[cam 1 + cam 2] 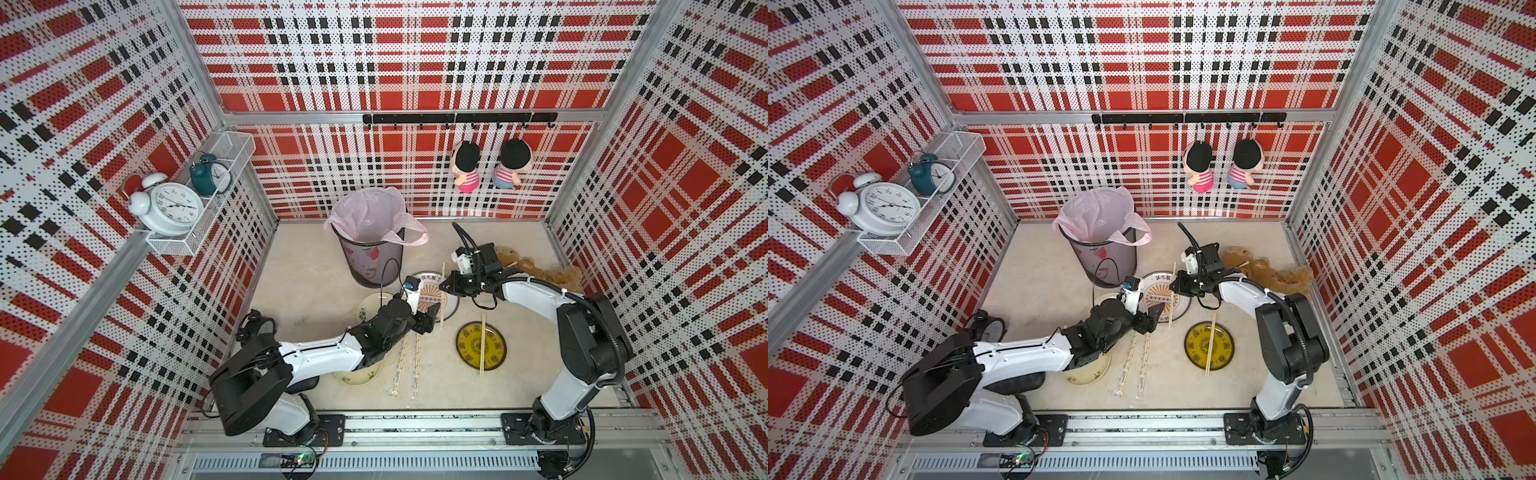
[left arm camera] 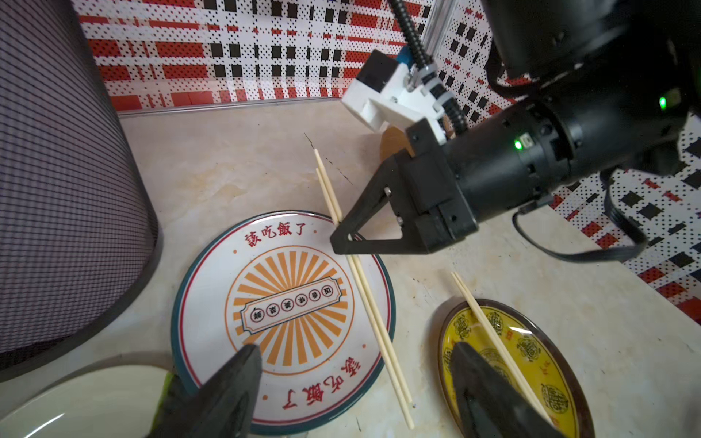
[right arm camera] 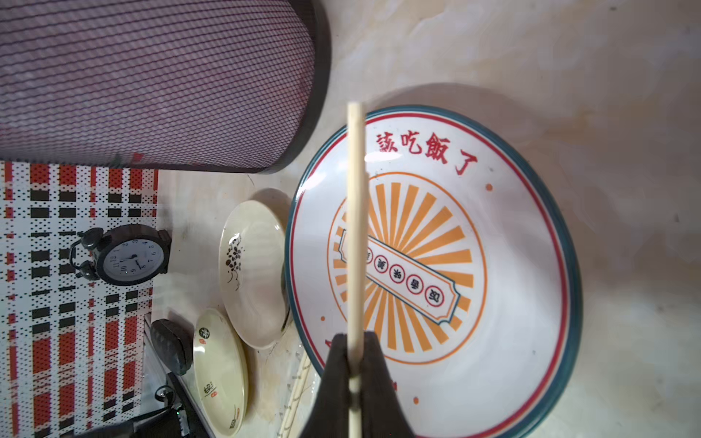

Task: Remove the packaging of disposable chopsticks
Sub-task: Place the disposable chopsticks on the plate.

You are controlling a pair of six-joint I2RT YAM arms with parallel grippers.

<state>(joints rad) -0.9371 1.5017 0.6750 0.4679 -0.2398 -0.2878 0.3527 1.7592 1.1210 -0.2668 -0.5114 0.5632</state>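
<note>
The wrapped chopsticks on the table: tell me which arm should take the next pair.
Left, probably. The left gripper is open and empty, and the two wrapped pairs lie right beside that arm. The right gripper is shut on a bare pair over the sunburst plate, so it is busy.

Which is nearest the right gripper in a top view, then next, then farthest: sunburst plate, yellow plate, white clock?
1. Sunburst plate, directly under the right gripper holding chopsticks.
2. Yellow plate, toward the robot's base.
3. White clock, on the left wall shelf.
</note>
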